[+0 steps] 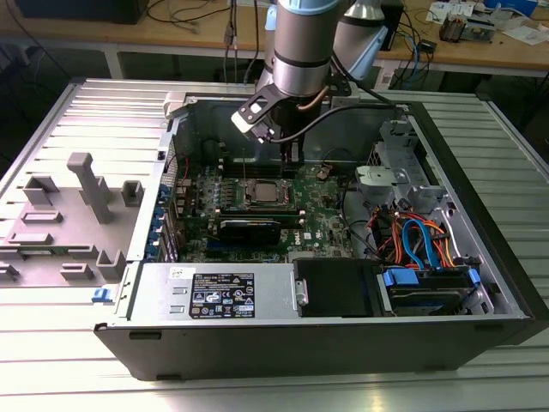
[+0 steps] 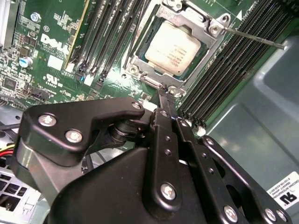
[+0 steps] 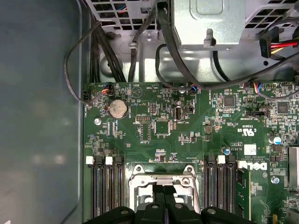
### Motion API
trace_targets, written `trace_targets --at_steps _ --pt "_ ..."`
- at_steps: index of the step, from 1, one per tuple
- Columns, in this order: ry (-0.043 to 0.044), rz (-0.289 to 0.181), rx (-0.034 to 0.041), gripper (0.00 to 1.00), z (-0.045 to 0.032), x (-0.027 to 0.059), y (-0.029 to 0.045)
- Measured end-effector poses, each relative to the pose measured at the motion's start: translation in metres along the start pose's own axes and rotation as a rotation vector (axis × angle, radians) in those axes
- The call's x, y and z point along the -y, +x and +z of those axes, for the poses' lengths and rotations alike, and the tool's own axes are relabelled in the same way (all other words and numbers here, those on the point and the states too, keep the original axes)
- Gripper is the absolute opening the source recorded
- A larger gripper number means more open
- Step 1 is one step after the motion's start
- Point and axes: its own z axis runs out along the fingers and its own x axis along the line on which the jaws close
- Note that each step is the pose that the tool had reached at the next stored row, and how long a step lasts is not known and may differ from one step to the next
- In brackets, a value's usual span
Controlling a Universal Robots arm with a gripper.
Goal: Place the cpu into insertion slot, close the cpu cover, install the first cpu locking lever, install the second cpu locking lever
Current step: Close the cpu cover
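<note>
The cpu (image 2: 173,43), a dull silver square, lies in the insertion slot (image 1: 266,194) on the green motherboard inside the open computer case. The cpu cover (image 2: 211,41) lies flat around the chip as a silver frame. One thin locking lever (image 2: 254,37) sticks up from the socket's corner. My gripper (image 2: 162,93) is shut with nothing between its black fingers. Its tip hovers at the socket's edge, a little to the side of the chip. In the first wrist view the gripper (image 3: 163,190) points at the cover's rim (image 3: 163,169). In the exterior view the gripper (image 1: 290,157) hangs just behind the socket.
Black memory slots (image 2: 107,32) flank the socket on both sides. The case's grey wall (image 2: 261,121) runs close by. A power supply (image 1: 223,292) and a drive cage with blue and orange cables (image 1: 420,249) fill the case's front. A grey fixture (image 1: 77,206) stands outside at the exterior view's left.
</note>
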Motion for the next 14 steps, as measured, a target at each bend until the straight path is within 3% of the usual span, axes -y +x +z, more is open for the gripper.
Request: trace_targets --at_steps 6,14 --pt "0.0001 -0.004 0.0000 0.11 0.0024 0.0082 -0.0001" --pt "0.0008 -0.049 -0.0003 0.11 0.0152 0.0163 -0.0004"
